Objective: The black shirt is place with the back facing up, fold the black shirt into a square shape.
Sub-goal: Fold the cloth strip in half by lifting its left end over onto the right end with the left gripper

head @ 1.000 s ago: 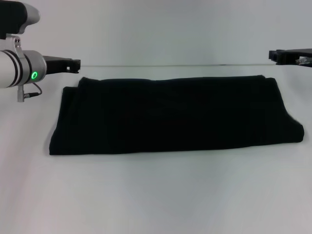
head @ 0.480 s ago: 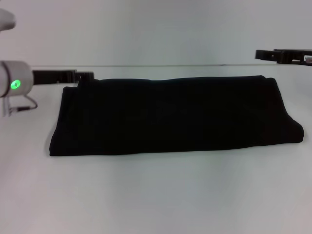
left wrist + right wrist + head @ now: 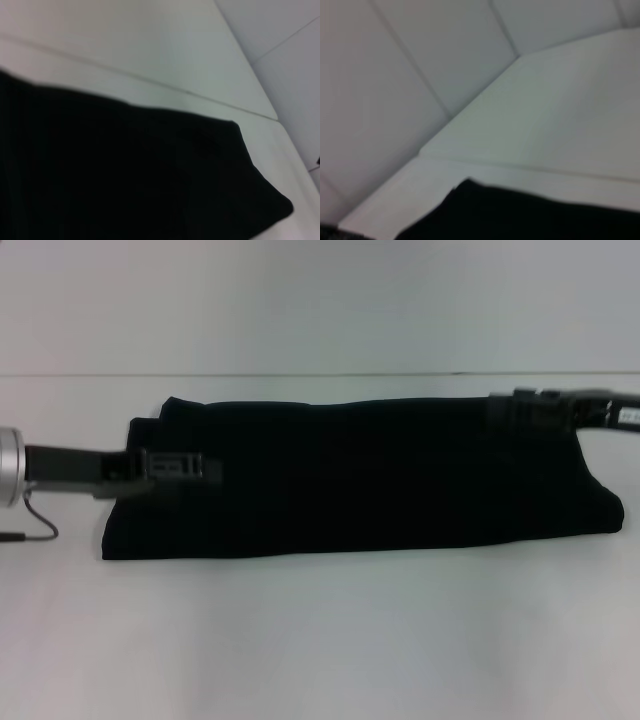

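The black shirt [image 3: 370, 475] lies folded into a long flat band across the white table [image 3: 320, 640]. My left gripper [image 3: 195, 467] reaches in low over the shirt's left end, about halfway between its far and near edges. Over the far right corner of the shirt hovers my right gripper [image 3: 510, 408]. The left wrist view is mostly filled by the black shirt [image 3: 125, 175], with one corner of it pointing toward the table's edge. The right wrist view catches only a far corner of the black shirt [image 3: 530, 215] on the tabletop.
Bare white tabletop [image 3: 330, 650] runs along the front of the shirt and behind it up to the back edge [image 3: 320, 374]. A thin cable [image 3: 30, 525] loops below my left wrist.
Both arms have come in from the table's far sides and risen a little. The left gripper now lies over the shirt's left end and the right over its far right corner. The shirt has not moved.
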Controlling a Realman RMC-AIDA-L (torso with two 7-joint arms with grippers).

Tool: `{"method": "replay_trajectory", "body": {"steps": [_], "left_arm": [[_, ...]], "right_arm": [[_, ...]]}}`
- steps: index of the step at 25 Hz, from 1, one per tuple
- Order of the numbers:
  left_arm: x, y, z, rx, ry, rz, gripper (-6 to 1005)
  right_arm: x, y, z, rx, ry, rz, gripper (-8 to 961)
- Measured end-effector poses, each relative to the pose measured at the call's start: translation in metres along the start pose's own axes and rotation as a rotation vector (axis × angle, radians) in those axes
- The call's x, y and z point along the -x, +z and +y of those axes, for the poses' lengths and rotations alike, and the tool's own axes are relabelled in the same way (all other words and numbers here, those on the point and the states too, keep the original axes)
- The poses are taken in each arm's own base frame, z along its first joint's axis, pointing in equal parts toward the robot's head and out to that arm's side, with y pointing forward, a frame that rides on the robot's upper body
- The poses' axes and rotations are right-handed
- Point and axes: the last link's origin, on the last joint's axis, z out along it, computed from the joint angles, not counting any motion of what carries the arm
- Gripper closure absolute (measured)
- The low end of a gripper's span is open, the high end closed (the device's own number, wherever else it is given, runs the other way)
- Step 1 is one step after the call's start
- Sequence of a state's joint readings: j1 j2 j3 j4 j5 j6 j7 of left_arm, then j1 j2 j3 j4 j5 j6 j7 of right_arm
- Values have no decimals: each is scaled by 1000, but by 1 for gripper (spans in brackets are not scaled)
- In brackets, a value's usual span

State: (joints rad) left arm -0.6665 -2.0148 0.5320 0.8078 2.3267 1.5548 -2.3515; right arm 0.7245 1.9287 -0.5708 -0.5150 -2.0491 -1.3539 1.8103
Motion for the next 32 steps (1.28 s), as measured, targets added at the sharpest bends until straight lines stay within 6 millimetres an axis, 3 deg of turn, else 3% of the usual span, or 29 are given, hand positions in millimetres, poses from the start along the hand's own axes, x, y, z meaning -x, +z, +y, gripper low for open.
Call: {"method": "replay_trajectory", "body": {"steps": [4, 7, 13, 18, 32], "left_arm": [[12, 8, 0, 37, -116, -47, 38], [17, 12, -1, 46, -215, -64, 39], [27, 13, -13, -11, -373, -85, 40], [36, 11, -22, -13, -512, -55, 42], [42, -1, -49, -81, -768, 73, 46]], "right_arm": [[-4, 8, 5, 18, -39, 52, 260], [-1, 11, 7, 22, -61, 68, 245], [5, 14, 5, -7, -85, 69, 95], [12, 22, 3, -42, -124, 77, 44], [15, 27, 4, -55, -138, 72, 45]]}}
